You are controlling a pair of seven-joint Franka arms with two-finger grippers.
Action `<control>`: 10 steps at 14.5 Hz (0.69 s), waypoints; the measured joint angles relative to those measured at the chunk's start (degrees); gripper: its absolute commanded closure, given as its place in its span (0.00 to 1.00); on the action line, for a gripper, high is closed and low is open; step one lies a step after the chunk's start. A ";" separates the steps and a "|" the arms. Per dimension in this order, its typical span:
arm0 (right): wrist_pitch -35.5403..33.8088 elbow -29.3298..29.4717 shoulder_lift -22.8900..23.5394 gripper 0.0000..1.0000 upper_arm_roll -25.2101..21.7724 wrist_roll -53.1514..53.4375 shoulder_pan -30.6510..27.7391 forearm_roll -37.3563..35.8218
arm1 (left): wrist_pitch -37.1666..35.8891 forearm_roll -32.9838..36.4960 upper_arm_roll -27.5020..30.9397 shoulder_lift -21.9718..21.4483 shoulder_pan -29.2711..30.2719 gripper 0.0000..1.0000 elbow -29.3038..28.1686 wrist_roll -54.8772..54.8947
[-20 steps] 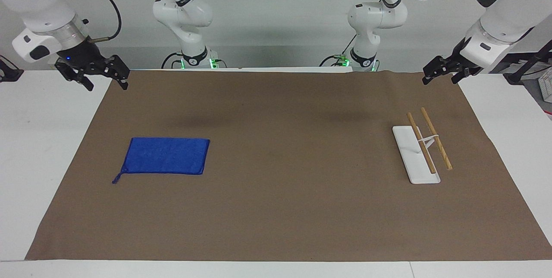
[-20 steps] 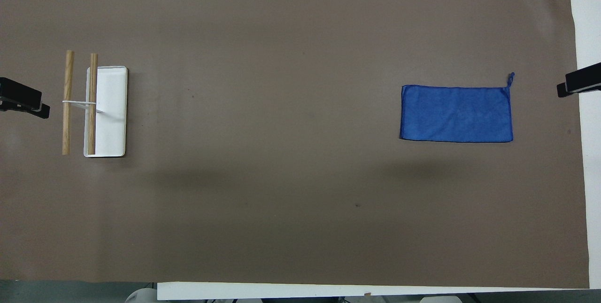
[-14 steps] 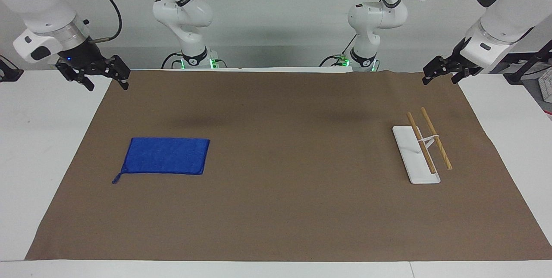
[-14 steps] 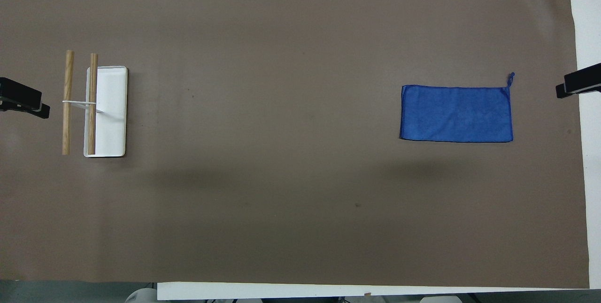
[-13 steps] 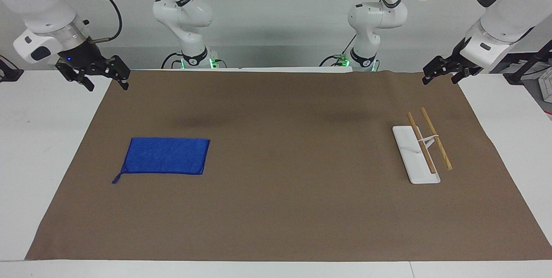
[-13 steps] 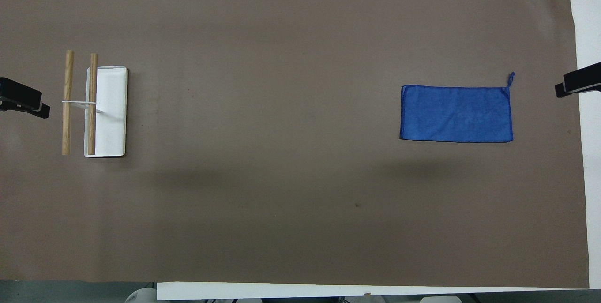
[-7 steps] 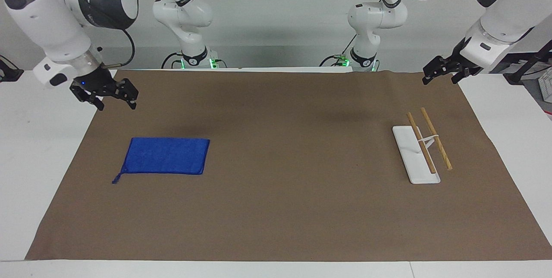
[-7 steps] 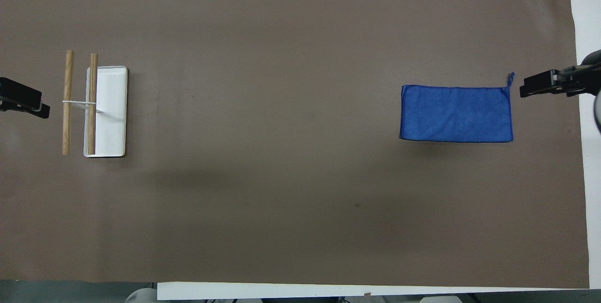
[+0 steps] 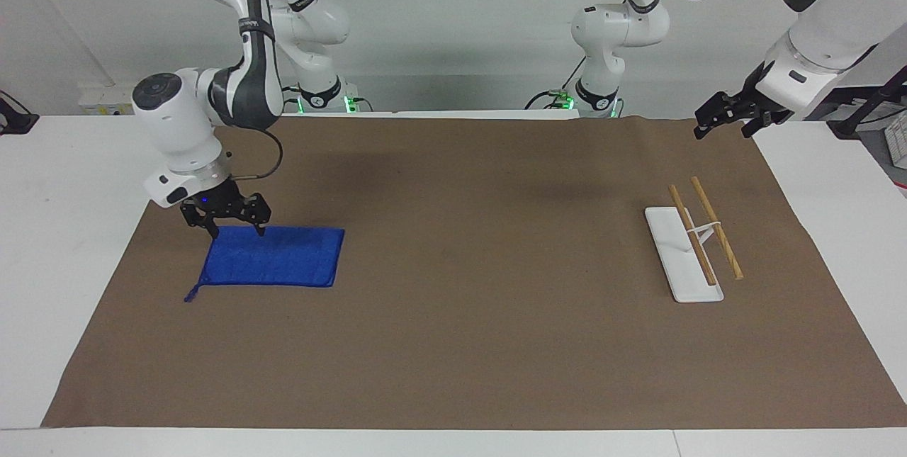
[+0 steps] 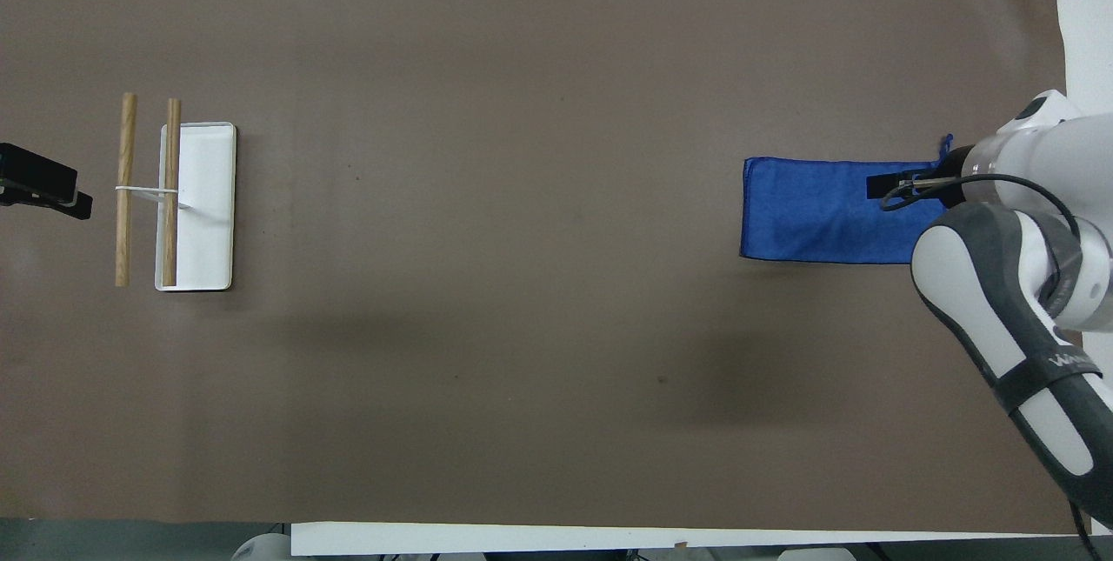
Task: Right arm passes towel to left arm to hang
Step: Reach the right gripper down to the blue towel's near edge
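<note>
The blue towel (image 9: pixel 283 258) lies flat on the brown mat toward the right arm's end of the table, its loop (image 9: pixel 190 295) at the corner farthest from the robots. It also shows in the overhead view (image 10: pixel 809 213). My right gripper (image 9: pixel 237 232) is open and points down, low over the towel's middle. I cannot tell whether it touches the cloth. In the overhead view the right gripper (image 10: pixel 896 184) covers the loop end of the towel. My left gripper (image 9: pixel 723 125) is open, empty and waits raised over its own end of the mat.
A hanging rack stands toward the left arm's end: a white base (image 9: pixel 669 248) with two wooden bars (image 9: pixel 717 228) on a thin white support, also in the overhead view (image 10: pixel 204 204). The brown mat (image 9: pixel 460 315) covers most of the white table.
My right arm has come almost straight down over the towel, and its gripper now hangs low over the towel's middle. The left arm, towel and rack have not moved.
</note>
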 measured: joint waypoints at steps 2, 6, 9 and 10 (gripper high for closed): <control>1.36 -0.50 2.01 0.03 0.00 -0.41 -0.02 0.00 | 0.00 0.00 0.00 0.00 0.00 0.00 0.00 0.00; 2.08 -1.05 4.43 0.04 -0.08 -2.47 -0.28 0.00 | 0.00 0.00 0.00 0.00 0.00 0.00 0.00 0.00; 2.58 -1.30 5.28 0.07 -0.08 -3.60 -0.29 0.00 | 0.00 0.00 0.00 0.00 0.00 0.00 0.00 0.00; 3.83 -1.37 5.57 0.08 -0.08 -4.40 -0.29 0.00 | 0.00 0.00 0.00 0.00 0.00 0.00 0.00 0.00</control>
